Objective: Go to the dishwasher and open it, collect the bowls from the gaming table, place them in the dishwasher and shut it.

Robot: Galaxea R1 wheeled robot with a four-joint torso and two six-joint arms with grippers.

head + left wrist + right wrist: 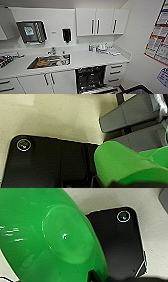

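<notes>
Right wrist view had the lime green bowl (50,235) pressed close against my camera, its underside turned toward me and the pale floor (117,198) beyond it. Whether my right jaws were pinching its rim or merely sat beside it I could not tell, since my fingers were hidden. My left wrist camera saw the same green plastic, large and curved, with grey casing behind it; there too I could not tell how my jaws stood.

Farther off, from my head camera, the dishwasher (90,78) stood open under the front edge of the white counter (82,60), its dark racks exposed and its door dropped forward toward me. The sink (48,61) lay left of it along the counter, small bottles (92,48) near the back edge.

My worry was the grip: if it was shallow on slick plastic, the bowl might have slipped and hit the floor. The lowered door also lay in my path, so a careless approach could have struck it.
</notes>
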